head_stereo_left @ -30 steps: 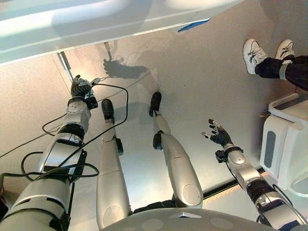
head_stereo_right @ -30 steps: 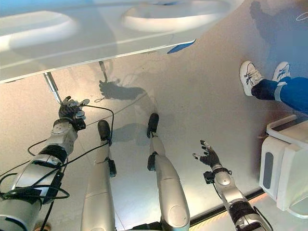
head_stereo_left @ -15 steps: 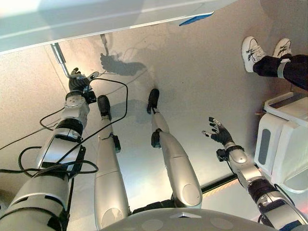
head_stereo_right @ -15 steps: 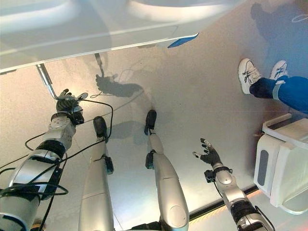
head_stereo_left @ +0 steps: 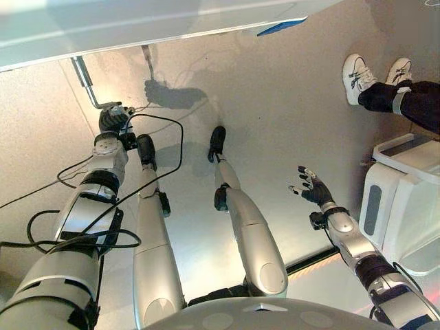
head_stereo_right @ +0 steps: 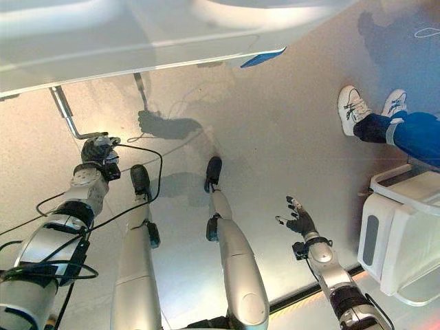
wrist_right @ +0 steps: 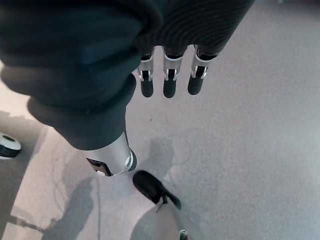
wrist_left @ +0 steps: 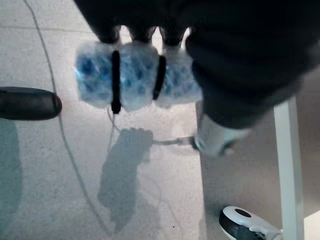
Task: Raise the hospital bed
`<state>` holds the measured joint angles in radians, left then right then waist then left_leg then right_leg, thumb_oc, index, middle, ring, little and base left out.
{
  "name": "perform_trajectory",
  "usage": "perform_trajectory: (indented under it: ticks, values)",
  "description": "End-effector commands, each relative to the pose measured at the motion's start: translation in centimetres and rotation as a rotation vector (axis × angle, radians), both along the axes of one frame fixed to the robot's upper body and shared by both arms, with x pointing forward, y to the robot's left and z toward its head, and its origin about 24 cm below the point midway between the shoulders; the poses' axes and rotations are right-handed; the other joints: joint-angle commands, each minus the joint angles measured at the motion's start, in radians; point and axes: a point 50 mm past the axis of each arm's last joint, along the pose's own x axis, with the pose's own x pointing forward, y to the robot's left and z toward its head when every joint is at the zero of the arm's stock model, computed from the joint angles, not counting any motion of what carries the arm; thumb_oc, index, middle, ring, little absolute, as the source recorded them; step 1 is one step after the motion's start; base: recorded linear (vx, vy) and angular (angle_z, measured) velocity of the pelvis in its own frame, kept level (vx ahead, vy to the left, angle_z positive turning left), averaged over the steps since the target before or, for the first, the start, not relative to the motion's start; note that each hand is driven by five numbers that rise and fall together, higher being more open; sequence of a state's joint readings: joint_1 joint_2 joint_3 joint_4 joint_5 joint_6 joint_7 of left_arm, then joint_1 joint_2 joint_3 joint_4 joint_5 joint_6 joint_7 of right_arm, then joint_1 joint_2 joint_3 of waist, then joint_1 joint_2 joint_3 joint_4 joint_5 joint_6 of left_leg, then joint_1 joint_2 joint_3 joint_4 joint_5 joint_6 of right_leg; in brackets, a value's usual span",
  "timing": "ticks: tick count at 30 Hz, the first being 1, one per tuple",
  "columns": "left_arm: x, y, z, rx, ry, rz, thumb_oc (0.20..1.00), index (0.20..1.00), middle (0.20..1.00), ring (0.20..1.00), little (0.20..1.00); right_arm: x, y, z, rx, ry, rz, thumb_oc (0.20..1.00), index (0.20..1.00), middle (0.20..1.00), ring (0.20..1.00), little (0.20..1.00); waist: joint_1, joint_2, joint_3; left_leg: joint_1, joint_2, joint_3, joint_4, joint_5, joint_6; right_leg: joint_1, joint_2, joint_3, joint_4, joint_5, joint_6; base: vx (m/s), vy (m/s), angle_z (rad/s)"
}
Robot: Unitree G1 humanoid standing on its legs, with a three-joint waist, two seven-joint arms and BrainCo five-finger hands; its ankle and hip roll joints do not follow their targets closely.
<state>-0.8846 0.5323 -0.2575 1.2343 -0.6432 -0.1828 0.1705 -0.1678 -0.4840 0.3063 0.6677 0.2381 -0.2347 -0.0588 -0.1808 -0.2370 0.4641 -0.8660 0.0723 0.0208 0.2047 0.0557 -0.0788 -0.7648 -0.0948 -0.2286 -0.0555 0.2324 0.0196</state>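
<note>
The pale hospital bed (head_stereo_left: 137, 27) spans the far edge of the head views. A bent metal crank rod (head_stereo_left: 84, 79) hangs from under it at the left. My left hand (head_stereo_left: 113, 120) is closing on the crank's handle (wrist_left: 137, 75), which is padded in blue bubble wrap held by two black ties; in the left wrist view my fingers curl over it. Low on the right, my right hand (head_stereo_left: 313, 190) hovers above the floor, open, fingers (wrist_right: 170, 82) straight and holding nothing.
The crank's shadow falls on the floor nearer the middle. A person's legs in white shoes (head_stereo_left: 357, 72) stand at the far right. A white boxy unit (head_stereo_left: 402, 199) sits on the floor close to my right arm.
My left hand has begun closing on the crank's handle; the rod's bent lower end now shows beside the hand. The view has shifted slightly. My right hand has stayed put.
</note>
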Motion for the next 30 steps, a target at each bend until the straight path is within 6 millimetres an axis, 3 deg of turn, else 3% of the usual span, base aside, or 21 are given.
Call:
perform_trajectory:
  ticks: [1, 12, 21, 26, 30]
  values:
    - [0.4, -0.5, 0.7, 0.028, -0.032, -0.037, 0.200, 0.200, 0.200, 0.200, 0.200, -1.4, -1.5, -0.1, -0.038, 0.011, 0.006, 1.000, 1.000, 1.000, 1.000, 1.000, 0.013, -0.014, 0.000, 0.030, -0.047, 0.005, -0.197, 0.119, 0.030, -0.028, -0.005, -0.018, 0.070, -0.017, 0.115, 0.00, 0.000, 0.00]
    - [0.6, -0.6, 1.6, 0.057, -0.054, -0.045, 0.200, 0.200, 0.200, 0.200, 0.200, -1.5, -1.6, 0.2, -0.037, 0.003, 0.013, 1.000, 1.000, 1.000, 1.000, 1.000, 0.010, 0.000, 0.005, 0.031, -0.047, 0.015, -0.199, 0.123, 0.029, -0.032, -0.006, -0.012, 0.072, -0.015, 0.114, 0.00, 0.000, 0.00]
    - [1.0, -1.9, 1.6, 0.088, -0.056, -0.100, 0.200, 0.200, 0.200, 0.200, 0.200, -2.0, -1.5, -0.2, -0.035, 0.024, 0.020, 1.000, 1.000, 1.000, 1.000, 1.000, 0.000, 0.025, -0.006, 0.030, -0.049, 0.033, -0.180, 0.115, 0.032, -0.043, -0.008, -0.001, 0.098, -0.026, 0.109, 0.00, -0.007, -0.06]
    - [1.4, -3.7, 1.7, 0.089, -0.082, -0.168, 0.200, 0.200, 0.200, 0.200, 0.200, -2.4, -2.0, -0.1, -0.059, 0.034, 0.040, 1.000, 1.000, 1.000, 1.000, 1.000, -0.017, 0.058, -0.027, 0.067, -0.042, 0.068, -0.189, 0.111, 0.033, -0.042, -0.001, 0.028, 0.114, -0.037, 0.101, -0.01, -0.003, -0.17]
    - [1.3, -5.1, 0.6, 0.070, -0.071, -0.214, 0.200, 0.200, 0.200, 0.200, 0.200, -3.1, -2.6, -0.3, -0.086, 0.054, 0.049, 1.000, 1.000, 1.000, 1.000, 1.000, -0.033, 0.083, -0.041, 0.106, -0.039, 0.093, -0.205, 0.109, 0.032, -0.028, 0.010, 0.048, 0.114, -0.043, 0.095, 0.01, -0.003, -0.17]
